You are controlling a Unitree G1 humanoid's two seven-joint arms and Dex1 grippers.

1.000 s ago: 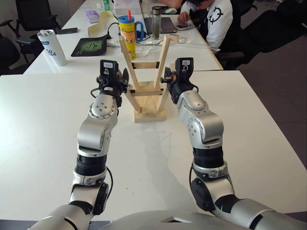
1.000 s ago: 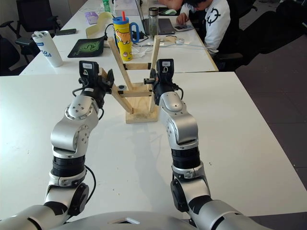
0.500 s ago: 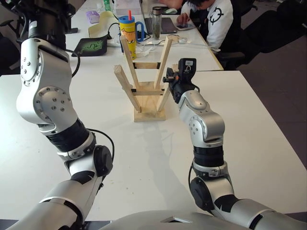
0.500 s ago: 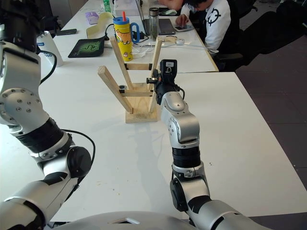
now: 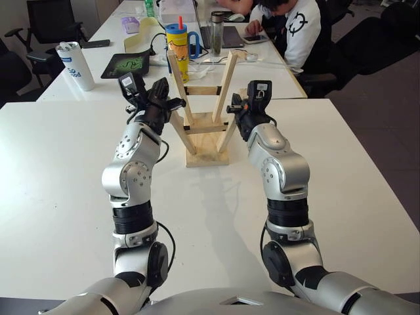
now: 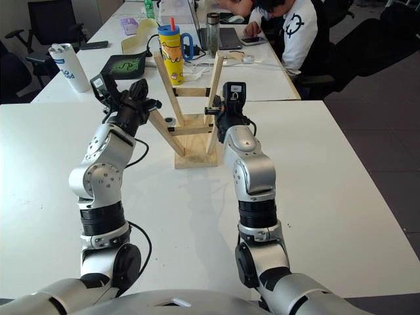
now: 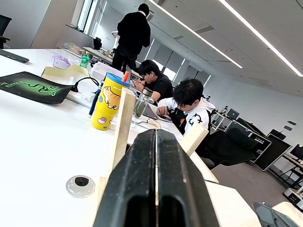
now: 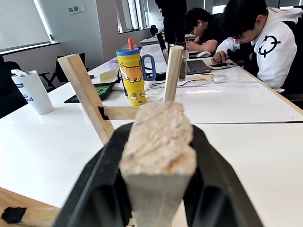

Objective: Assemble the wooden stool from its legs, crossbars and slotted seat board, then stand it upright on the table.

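Wooden stool leg (image 8: 158, 137) sits clamped in right gripper (image 5: 234, 110).

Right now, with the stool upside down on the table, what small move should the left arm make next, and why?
Probably open the left claw and close it on the near left leg. Its fingers are shut on nothing beside that leg, while the right claw clamps another leg's end. The stool rests on its seat board, legs up, so turning it likely needs both grips.

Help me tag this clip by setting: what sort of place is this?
Probably an open-plan office or lab: long white tables in rows, a person looking down at a phone beside a laptop on the next table, and ceiling strip lights.
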